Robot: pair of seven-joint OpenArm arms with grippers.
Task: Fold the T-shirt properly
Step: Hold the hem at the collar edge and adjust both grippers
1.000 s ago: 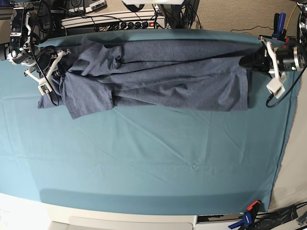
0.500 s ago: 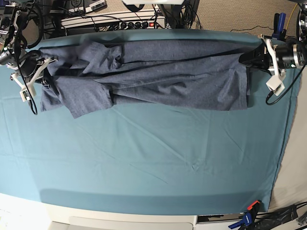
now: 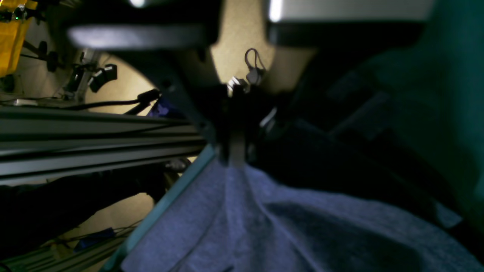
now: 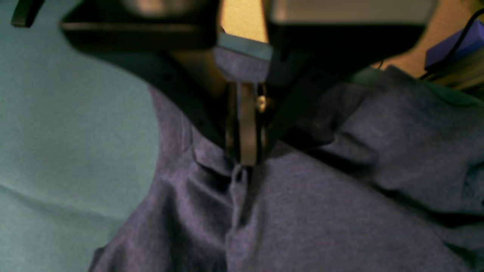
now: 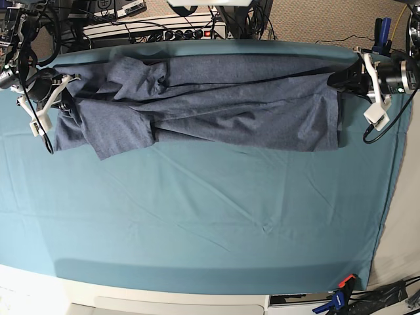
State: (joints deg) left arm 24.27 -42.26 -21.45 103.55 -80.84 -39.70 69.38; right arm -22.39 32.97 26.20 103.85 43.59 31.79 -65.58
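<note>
Along the far edge of the teal table cloth (image 5: 197,216), the T-shirt (image 5: 216,108) lay stretched crosswise, its long axis running between the left gripper (image 5: 342,80) and right gripper (image 5: 60,100), each pinching one end.

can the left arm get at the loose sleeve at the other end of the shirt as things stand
Probably not. The left gripper is shut on the T-shirt at the opposite end, and the sleeve lies beside the right gripper, a whole shirt length away.
</note>
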